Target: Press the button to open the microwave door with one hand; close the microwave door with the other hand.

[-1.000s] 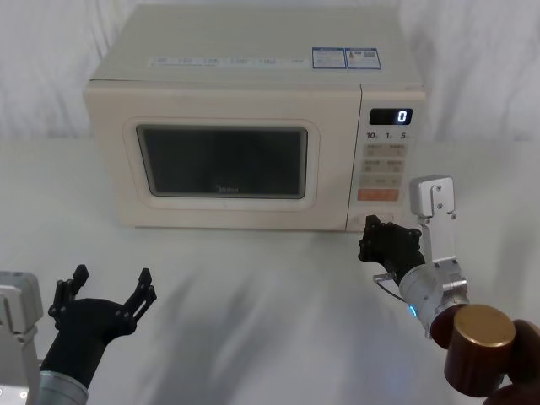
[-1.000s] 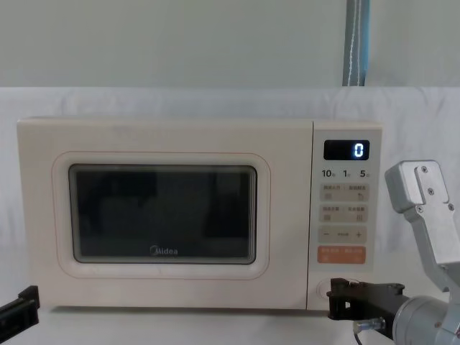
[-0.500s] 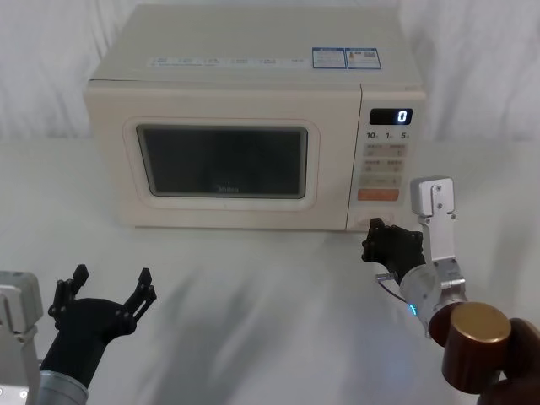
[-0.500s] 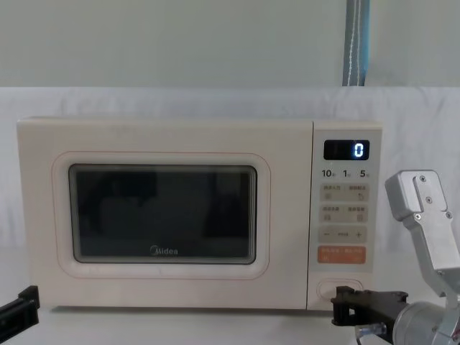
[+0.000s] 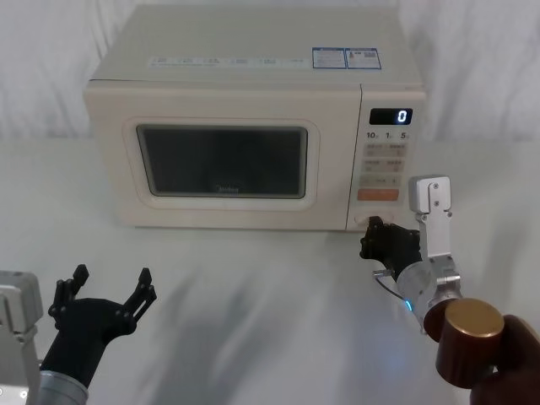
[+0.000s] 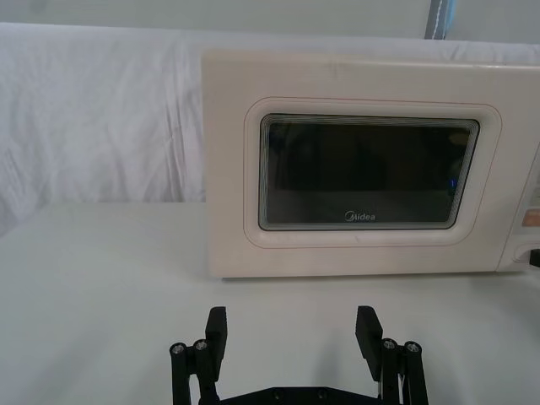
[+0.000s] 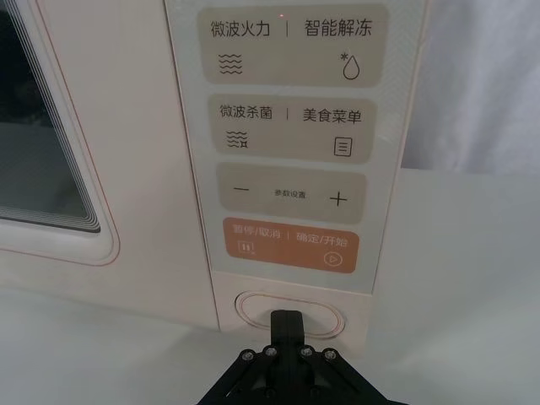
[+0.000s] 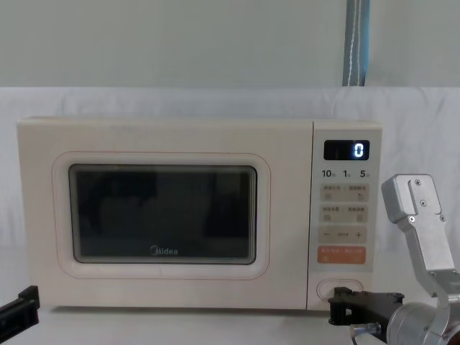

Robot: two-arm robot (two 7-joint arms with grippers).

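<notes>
Microwave (image 5: pixel 245 126) sits centered on the white table (image 5: pixel 270 321), facing the robot. Door (image 8: pixel 162 215) is fully shut, flush with the front, dark window intact. Control panel on the right side: display (image 8: pixel 346 149) reads 0, orange key (image 7: pixel 288 245) below the keypad. Button (image 7: pixel 291 314) sits at the panel's bottom, under the orange key.

Right gripper (image 5: pixel 374 238) is at the panel's lower right, fingers pinched together into one tip; in the right wrist view that tip (image 7: pixel 287 322) lies over the button's lower middle, contact can't be confirmed.

Left gripper (image 5: pixel 108 291) hangs low over the table at front left, well clear of the door, fingers spread wide, holding nothing.
</notes>
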